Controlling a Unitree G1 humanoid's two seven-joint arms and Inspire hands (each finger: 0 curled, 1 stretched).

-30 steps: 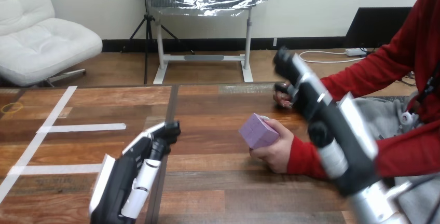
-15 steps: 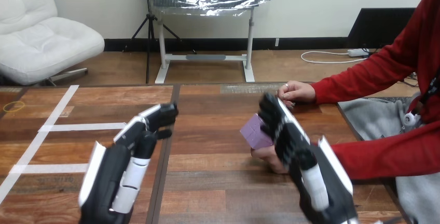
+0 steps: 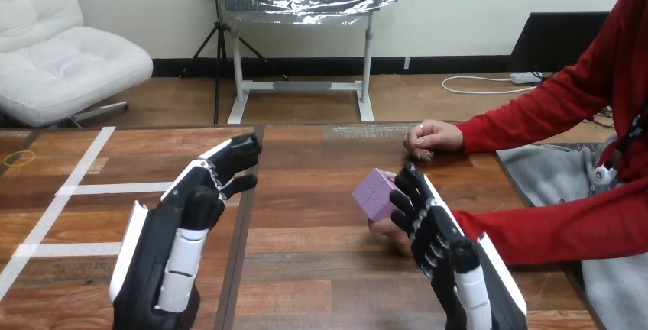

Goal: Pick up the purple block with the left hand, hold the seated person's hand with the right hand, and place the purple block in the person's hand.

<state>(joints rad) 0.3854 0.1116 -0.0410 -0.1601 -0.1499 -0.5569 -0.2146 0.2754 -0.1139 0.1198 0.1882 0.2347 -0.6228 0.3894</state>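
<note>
Right hand (image 3: 439,242), fingers straight and slightly spread, overlapping the person's hand (image 3: 384,228) just ahead of it, purple block (image 3: 374,194) held in that hand beside the fingertips, left hand (image 3: 172,246) well apart, fingers loosely extended, empty, above the wooden table (image 3: 321,269), person's other hand (image 3: 432,137) farther ahead, resting on the table.

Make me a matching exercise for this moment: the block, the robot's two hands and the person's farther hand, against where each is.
1. purple block
2. left hand
3. right hand
4. person's farther hand

A. resting on the table near its far edge
B. open, over the table's left part, apart from the block
C. lying in the person's nearer hand
D. close beside the block, in front of the person's nearer hand

Pairs: 1-C, 2-B, 3-D, 4-A
</note>
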